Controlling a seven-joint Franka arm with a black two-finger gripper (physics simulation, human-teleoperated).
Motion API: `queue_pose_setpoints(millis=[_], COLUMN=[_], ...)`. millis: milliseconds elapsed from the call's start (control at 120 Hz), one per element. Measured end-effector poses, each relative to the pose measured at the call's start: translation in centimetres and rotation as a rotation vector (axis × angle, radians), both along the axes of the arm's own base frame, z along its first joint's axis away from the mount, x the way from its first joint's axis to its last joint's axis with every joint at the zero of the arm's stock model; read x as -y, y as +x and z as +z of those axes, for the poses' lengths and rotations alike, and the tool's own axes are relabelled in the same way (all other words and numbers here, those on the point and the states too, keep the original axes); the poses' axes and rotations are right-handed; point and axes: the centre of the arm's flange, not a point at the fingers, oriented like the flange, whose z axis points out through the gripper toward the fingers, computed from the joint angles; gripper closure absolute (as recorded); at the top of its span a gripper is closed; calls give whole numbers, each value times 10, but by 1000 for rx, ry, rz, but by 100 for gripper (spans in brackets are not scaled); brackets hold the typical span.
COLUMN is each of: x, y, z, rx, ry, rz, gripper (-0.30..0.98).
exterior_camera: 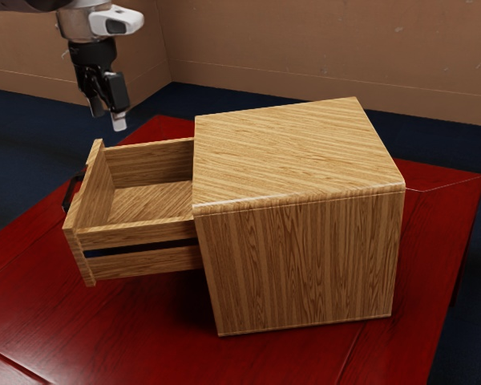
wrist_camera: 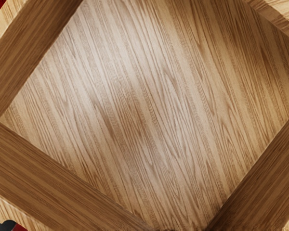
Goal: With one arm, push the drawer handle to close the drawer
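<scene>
The exterior view gives you the gripper (exterior_camera: 108,117) up in the air toward the exterior view's upper left, pointing down, its two fingers standing apart with a gap between their tips and nothing held there. The drawer (exterior_camera: 99,191) you're working on is open: it sticks out of the wooden cabinet (exterior_camera: 301,269) toward the exterior view's left, and you can see down into its hollow. Your drawer handle (exterior_camera: 70,192), a black bar, sits on the outer face of the front panel, on the side facing away from the cabinet. Your gripper is higher than the drawer's rim and touches neither the handle nor the panel. The cabinet stands upright on a red wooden table (exterior_camera: 136,329), with a dark blue floor (exterior_camera: 20,160) beyond and a tan wall (exterior_camera: 305,40) behind that. In the wrist view you're looking into the drawer, at the slanting grain of its bottom board (wrist_camera: 144,115), with side walls around it. Past one of those walls, you get a small black piece at the corner with some red beside it; too little of it shows for you to make out its shape.
</scene>
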Motion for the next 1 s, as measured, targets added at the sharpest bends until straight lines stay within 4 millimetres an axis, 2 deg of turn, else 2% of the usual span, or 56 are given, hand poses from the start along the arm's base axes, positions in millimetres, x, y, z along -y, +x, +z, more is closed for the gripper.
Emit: queue_pose_setpoints(millis=[200,267,300,358,383,408,483,542,583,633,742,800,933,1000], x=[3,6,8,9,1,-10,-40,-59,-68,-71,-69,-66,-73,-83], y=[-1,-10,-34,-94,-114,-128,-150,-180,-188,-191,-195,-195,-191,-182], z=[2,29,64,126,138,140,120,89,58,31,6,-23,-76,-94], rx=[-4,49,111,213,222,211,129,75,26,-9,-18,-63,-118,-105], ry=[-4,2,18,51,60,63,77,78,72,72,62,42,45,51], rz=[-90,-141,-163,-192,-194,-194,-195,-209,-234,-276,-363,-397,-447,-460], gripper=[0,0,0,0,0,0,0,0,0,0,0,3,33,47])
